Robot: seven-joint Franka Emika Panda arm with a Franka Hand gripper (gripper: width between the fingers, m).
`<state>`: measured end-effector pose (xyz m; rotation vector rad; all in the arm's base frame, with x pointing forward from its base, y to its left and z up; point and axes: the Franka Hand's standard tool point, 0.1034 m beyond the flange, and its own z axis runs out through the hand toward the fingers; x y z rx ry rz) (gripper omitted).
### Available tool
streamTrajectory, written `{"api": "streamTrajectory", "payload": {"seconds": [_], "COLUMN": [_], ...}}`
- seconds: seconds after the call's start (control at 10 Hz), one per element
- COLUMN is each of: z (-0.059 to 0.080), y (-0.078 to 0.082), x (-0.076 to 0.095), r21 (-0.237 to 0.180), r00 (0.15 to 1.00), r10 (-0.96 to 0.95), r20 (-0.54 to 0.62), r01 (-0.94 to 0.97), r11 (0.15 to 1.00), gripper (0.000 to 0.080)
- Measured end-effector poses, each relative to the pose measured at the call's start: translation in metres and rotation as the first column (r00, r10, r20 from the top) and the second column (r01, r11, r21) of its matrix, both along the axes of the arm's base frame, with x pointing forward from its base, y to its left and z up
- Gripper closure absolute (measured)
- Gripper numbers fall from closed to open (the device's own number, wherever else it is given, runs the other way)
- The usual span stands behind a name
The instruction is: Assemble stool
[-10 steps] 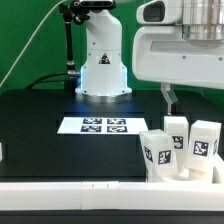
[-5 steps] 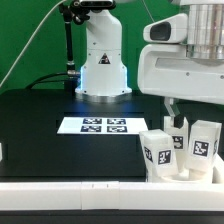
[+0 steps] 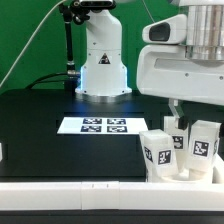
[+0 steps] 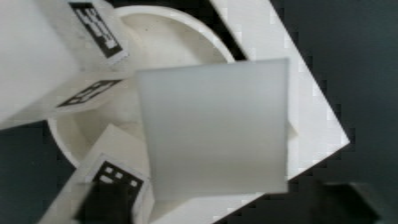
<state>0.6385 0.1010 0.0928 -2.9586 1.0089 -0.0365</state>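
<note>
While the arm is being held low over the stool parts at the exterior view's right, the gripper (image 3: 178, 118) is being shown among the white legs (image 3: 160, 152), which are leaning close together in the round white seat, just behind the long white wall strip (image 3: 70, 188). Each leg is being marked by a black-and-white tag. The marker board (image 3: 100, 125) is lying flat, well apart from them. In the wrist view, the round seat (image 4: 169, 45) is being seen as a curved white rim, crowded by tagged legs (image 4: 116, 185) and largely hidden by a blurred pale leg (image 4: 214, 135). The jaws are still spread, not yet pinching a leg. The parts are being judged light, stiff and smooth, hence liable to slip or topple; a leg is probably best being taken across two flat opposite faces, near mid-height.
</note>
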Motion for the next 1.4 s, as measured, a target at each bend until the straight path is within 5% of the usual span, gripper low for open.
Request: {"api": "streamTrajectory", "payload": {"seconds": [0.4,0.6,0.9,1.4], "z": [0.0,-0.0008,-0.0013,-0.0021], "y": [-0.0004,-0.001,0.0012,0.0007], "x": [0.0001,0.001,-0.0014,-0.0014], "r21": [0.003,0.037,0.106,0.138], "r00": [0.999,0.965,0.811,0.561], "r10": [-0.033,-0.262,-0.584,-0.828], "r20": [0.0,0.019,0.04,-0.019], "r01": [0.033,0.261,0.577,0.821], "r11": [0.999,0.965,0.81,0.553], "gripper": [0.0471,0.0471,0.0471,0.0469]}}
